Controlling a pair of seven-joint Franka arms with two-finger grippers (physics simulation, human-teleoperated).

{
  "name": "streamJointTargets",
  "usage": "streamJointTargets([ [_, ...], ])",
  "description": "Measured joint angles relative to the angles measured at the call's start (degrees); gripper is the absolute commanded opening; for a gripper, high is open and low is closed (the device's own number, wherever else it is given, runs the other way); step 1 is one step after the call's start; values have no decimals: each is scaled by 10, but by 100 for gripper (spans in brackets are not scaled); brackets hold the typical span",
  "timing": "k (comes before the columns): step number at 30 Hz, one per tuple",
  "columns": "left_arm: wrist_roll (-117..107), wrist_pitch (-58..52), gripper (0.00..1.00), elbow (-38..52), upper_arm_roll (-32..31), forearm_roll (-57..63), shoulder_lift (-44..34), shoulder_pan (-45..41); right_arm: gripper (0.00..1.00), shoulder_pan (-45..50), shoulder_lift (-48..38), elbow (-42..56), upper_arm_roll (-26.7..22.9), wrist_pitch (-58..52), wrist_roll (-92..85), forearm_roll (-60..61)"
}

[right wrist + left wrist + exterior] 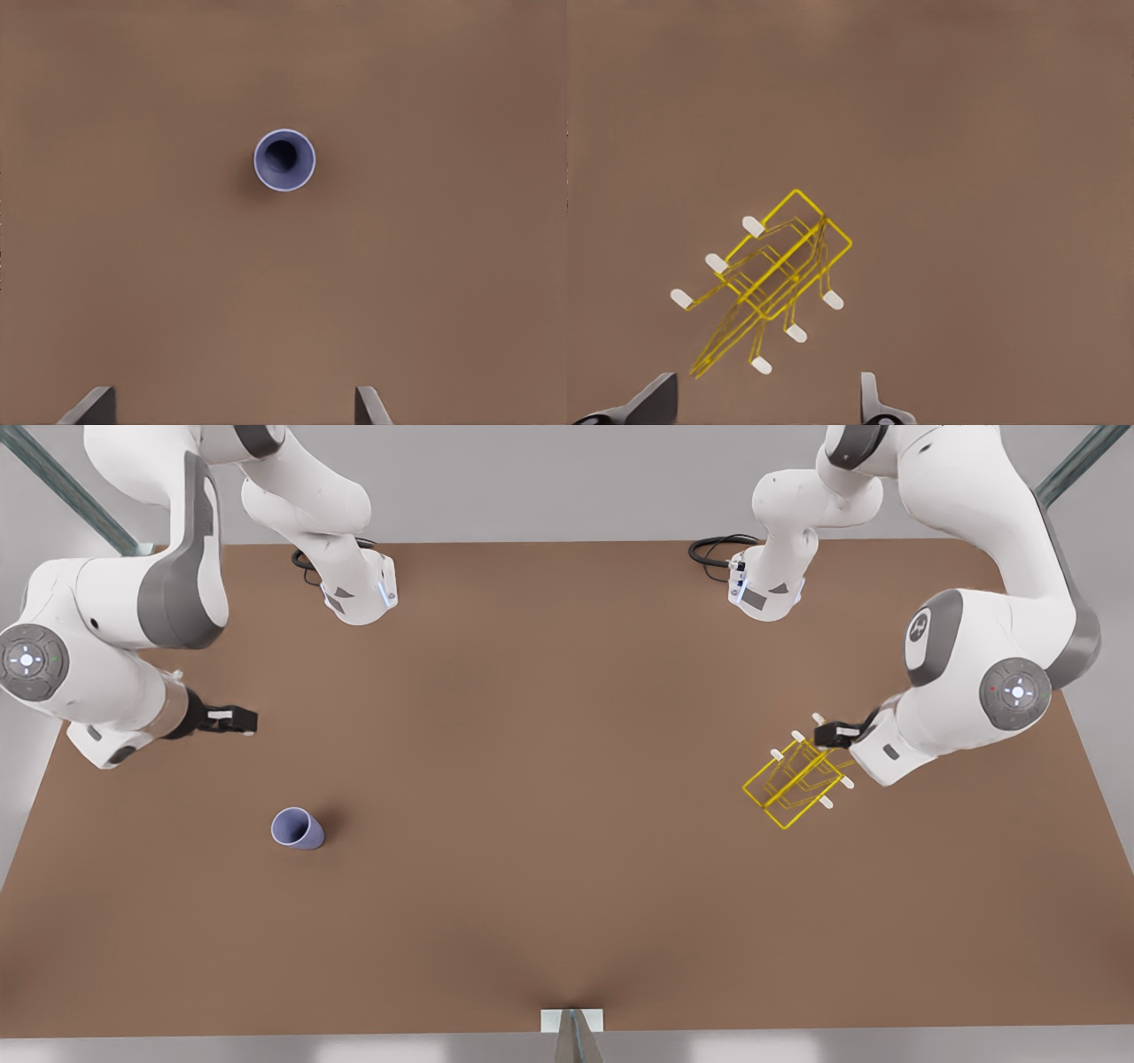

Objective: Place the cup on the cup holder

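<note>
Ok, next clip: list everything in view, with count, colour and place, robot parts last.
cup: one, lavender-blue, upright on the table, toward the front view's left.
cup holder: one, yellow wire with white-tipped prongs, on the table toward the front view's right.
table: one, brown.
cables: two black coils, by the arm bases at the far edge.
right gripper: one, dark fingers open, above the table on the cup's side.
left gripper: one, dark fingers open, over the cup holder.

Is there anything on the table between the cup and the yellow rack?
No. In the front view only bare brown table lies between the cup and the rack.
</note>
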Motion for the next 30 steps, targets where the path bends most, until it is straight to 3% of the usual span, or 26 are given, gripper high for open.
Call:
streamJointTargets([
  [6, -14, 62, 100, -3, -2, 2, -5, -1, 100, -2, 5, 1, 0, 69, 10, 8],
  [12, -24, 51, 100, -1, -13, 0, 2, -11, 100, 59, 82, -4, 1, 133, 18, 15],
  [25, -39, 46, 100, 2, -13, 2, 13, -22, 100, 41, 201, -33, -2, 272, 25, -6],
  [30, -42, 58, 100, 2, -13, 3, 25, -23, 100, 44, 179, -95, 1, 322, 28, -22],
])
